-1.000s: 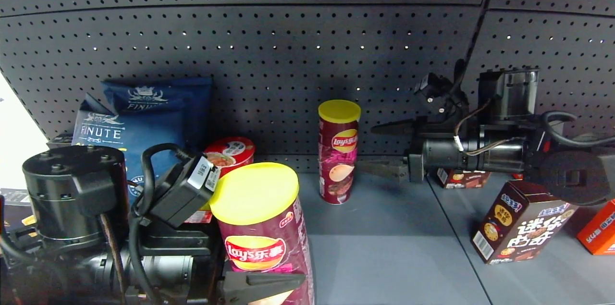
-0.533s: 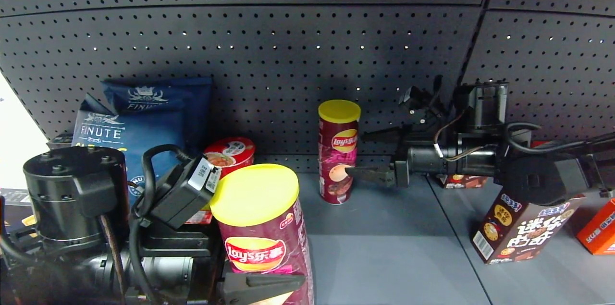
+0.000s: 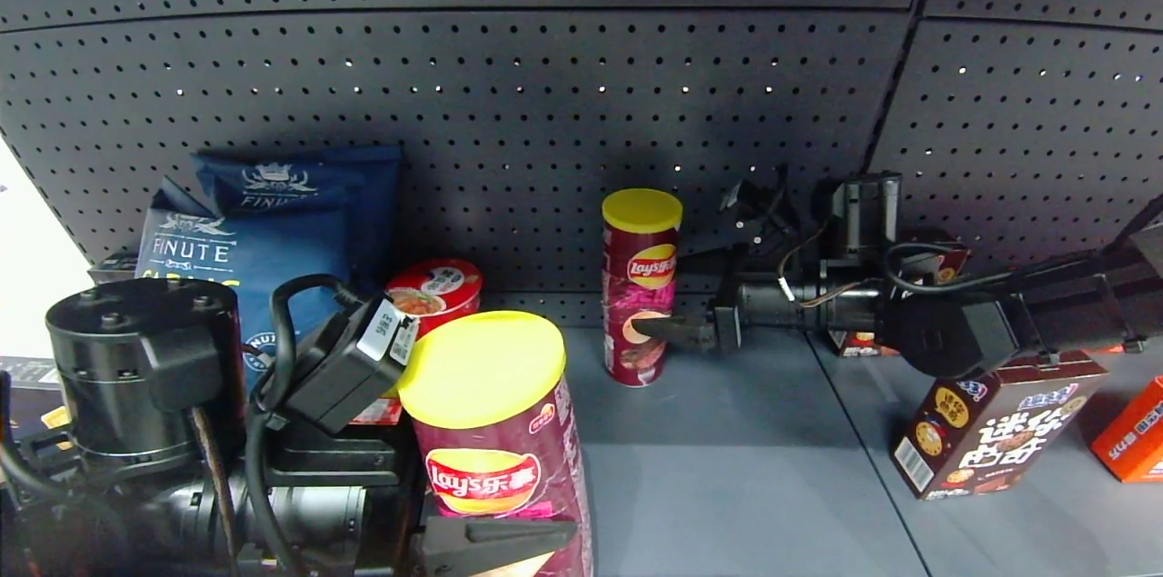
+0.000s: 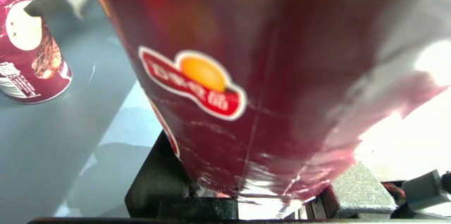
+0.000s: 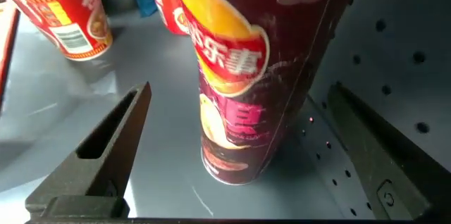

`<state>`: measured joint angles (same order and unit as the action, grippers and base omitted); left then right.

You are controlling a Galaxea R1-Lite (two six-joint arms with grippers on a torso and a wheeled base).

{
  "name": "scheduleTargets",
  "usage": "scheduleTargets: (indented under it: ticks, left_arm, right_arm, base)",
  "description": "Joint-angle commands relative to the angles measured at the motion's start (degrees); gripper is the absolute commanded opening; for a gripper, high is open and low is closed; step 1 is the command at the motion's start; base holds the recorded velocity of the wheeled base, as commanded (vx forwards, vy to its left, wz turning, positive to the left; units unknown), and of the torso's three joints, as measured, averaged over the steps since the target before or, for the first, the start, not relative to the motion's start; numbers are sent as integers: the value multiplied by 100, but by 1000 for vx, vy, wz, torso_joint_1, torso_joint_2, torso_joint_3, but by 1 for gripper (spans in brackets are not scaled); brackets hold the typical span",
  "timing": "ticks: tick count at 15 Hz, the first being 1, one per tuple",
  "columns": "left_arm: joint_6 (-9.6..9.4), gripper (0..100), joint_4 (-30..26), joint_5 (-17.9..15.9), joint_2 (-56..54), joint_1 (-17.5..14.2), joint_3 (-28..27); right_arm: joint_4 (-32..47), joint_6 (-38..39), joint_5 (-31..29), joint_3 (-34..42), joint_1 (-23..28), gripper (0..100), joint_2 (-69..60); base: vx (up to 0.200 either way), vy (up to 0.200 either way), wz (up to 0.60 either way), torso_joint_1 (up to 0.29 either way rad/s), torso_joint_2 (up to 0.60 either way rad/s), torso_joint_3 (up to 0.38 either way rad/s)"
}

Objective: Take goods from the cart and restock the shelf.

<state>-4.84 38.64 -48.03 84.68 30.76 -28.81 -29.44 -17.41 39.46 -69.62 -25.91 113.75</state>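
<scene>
The right gripper point(image 5: 239, 91) holds its jaws wide apart, one on either side of the standing chip can point(image 3: 641, 286), with a gap showing at each side. That can stands upright on the shelf point(image 3: 727, 468) between them, long axis vertical, yellow lid on top (contents unseen). The left gripper point(image 3: 498, 533) is clamped on the held chip can point(image 3: 495, 432), which is also upright with its lid uppermost. Beyond the left jaws sit a red noodle cup point(image 3: 434, 286) and blue bags point(image 3: 245, 241). A brown box point(image 3: 990, 432) stands tilted, off to the right of the right jaws.
</scene>
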Motion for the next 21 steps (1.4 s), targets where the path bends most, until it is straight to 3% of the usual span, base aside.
scheduleTargets:
  ticks: [1,18,19,21]
  left_arm:
    - [1,0,3,-5,14,0,-2]
    - [1,0,20,13,-13,-79,156]
    - [1,0,20,13,-13,-87,156]
    - [1,0,20,13,-13,-96,174]
  right_arm:
    - [-27,1,0,-8,-11,100,121]
    - [-229,27,97,-553,-169,100,1070]
    - [-229,27,71,-553,-196,0,1070]
    - [-229,27,18,-465,-222,0,1009]
  base:
    - [0,0,0,0,0,0]
    - [0,0,0,0,0,0]
    - [0,0,0,0,0,0]
    - [0,0,0,0,0,0]
